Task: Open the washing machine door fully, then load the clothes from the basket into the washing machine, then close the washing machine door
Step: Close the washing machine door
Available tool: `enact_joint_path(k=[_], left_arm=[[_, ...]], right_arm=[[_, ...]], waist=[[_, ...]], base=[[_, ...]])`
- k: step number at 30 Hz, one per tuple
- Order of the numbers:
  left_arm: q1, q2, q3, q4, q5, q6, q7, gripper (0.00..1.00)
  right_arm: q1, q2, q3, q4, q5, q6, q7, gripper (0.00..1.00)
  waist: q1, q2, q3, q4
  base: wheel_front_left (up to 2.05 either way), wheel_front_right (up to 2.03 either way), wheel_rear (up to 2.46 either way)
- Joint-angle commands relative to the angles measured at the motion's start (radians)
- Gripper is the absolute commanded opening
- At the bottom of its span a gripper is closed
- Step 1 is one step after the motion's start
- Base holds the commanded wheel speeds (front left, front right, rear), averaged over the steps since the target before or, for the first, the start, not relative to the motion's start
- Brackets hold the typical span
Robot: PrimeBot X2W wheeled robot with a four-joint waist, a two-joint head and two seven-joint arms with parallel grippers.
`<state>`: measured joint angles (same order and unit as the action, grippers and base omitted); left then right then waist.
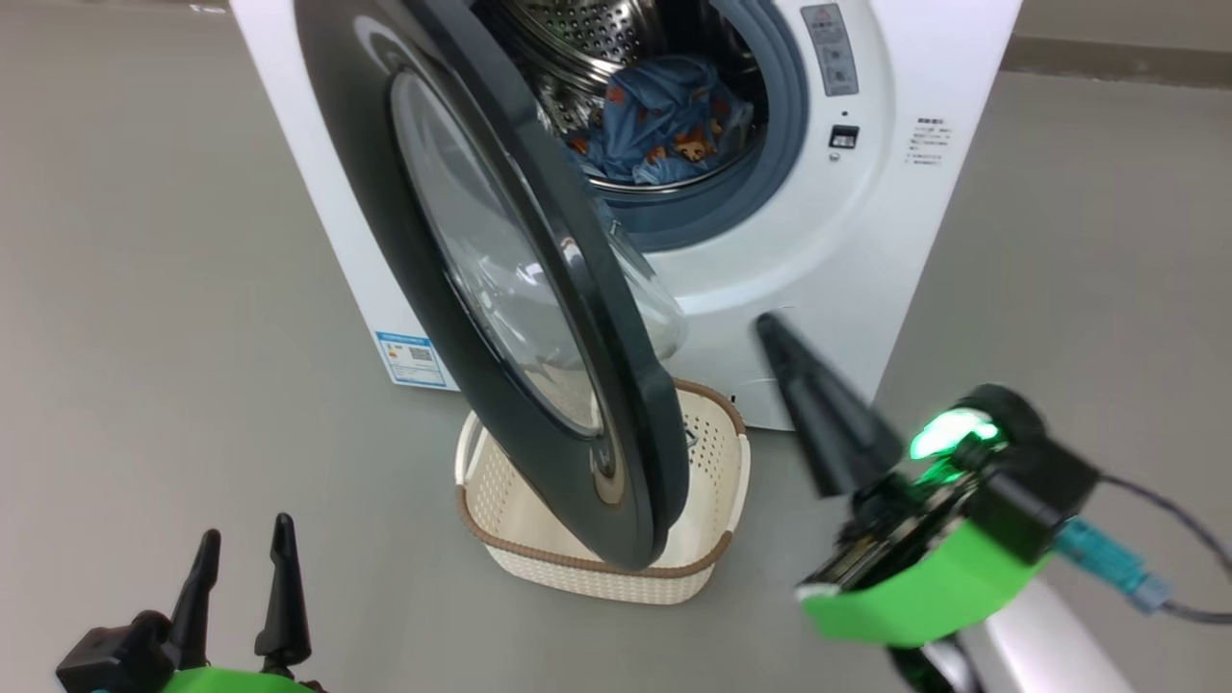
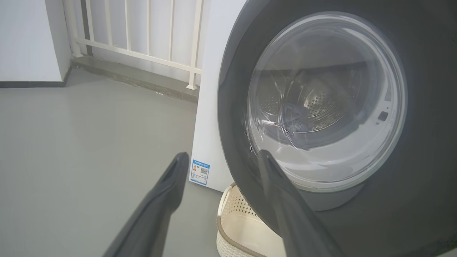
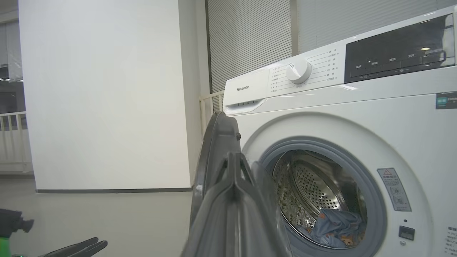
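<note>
left pincer [image 1: 244,535]: fingers apart, pointing up, low | right pincer [image 1: 772,329]: fingers pressed together, held higher, angled up-left

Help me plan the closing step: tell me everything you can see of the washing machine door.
The washing machine door is round, with a wide glossy black rim and a bulging clear glass bowl. It stands partly open, swung out from the washing machine, its lower edge hanging above the basket. In the head view the shut right tool sits beside it, not touching.
</note>
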<state>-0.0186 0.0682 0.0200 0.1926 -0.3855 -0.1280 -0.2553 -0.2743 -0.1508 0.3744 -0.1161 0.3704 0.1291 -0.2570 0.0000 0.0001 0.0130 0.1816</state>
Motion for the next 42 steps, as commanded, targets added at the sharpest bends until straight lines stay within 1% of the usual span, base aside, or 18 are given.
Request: enact_joint_path(k=[1,4,8,13,19,25,29,36,42], left_arm=[[-0.014,0.011,0.035,-0.021,-0.001,-0.003,-0.006,1.00],[-0.013,0.007,0.035,-0.021,-0.001,-0.003,-0.006,1.00],[-0.014,0.003,0.036,-0.024,-0.002,-0.003,-0.006,1.00],[-0.017,-0.002,0.031,-0.025,-0.007,-0.003,-0.006,1.00],[-0.019,-0.007,0.019,-0.028,-0.028,-0.003,-0.006,1.00],[-0.028,-0.008,0.018,-0.025,-0.043,-0.003,-0.006,1.00],[-0.037,-0.006,0.012,-0.023,-0.049,-0.003,-0.006,1.00],[-0.048,-0.003,0.012,-0.026,-0.052,-0.003,-0.006,1.00],[-0.059,0.007,0.008,-0.034,-0.055,-0.003,-0.006,1.00]], right_arm=[[-0.035,0.012,0.024,-0.030,-0.005,0.002,-0.005,0.00],[-0.039,0.016,0.086,-0.040,0.000,0.002,-0.005,0.00],[-0.049,0.018,0.160,-0.024,0.017,0.002,-0.005,0.00],[-0.061,-0.003,0.252,0.063,0.036,0.002,-0.005,0.00],[-0.080,-0.025,0.314,0.191,0.076,0.002,-0.005,0.00],[-0.093,-0.040,0.315,0.317,0.102,0.002,-0.005,0.00],[-0.099,-0.038,0.305,0.372,0.114,0.002,-0.005,0.00],[-0.112,-0.035,0.268,0.407,0.110,0.002,-0.005,0.00],[-0.136,-0.061,0.184,0.411,0.090,0.002,-0.005,0.00]], waist=[[0.0000,-0.0001,-0.006,0.006],[0.0000,-0.0001,-0.008,0.014],[0.0000,-0.0001,-0.005,0.027],[0.0000,-0.0001,0.004,0.053],[0.0000,-0.0001,0.019,0.094],[0.0000,-0.0001,0.048,0.130],[0.0000,-0.0001,0.066,0.145],[0.0000,-0.0001,0.094,0.156],[0.0000,-0.0001,0.134,0.152]], base=[[0.00,0.00,0.00],[0.00,0.00,0.00],[0.00,0.00,0.00],[0.00,0.00,0.00],[0.00,0.00,0.00],[0.00,0.00,0.00],[0.00,0.00,0.00],[0.00,0.00,0.00],[0.00,0.00,0.00]])
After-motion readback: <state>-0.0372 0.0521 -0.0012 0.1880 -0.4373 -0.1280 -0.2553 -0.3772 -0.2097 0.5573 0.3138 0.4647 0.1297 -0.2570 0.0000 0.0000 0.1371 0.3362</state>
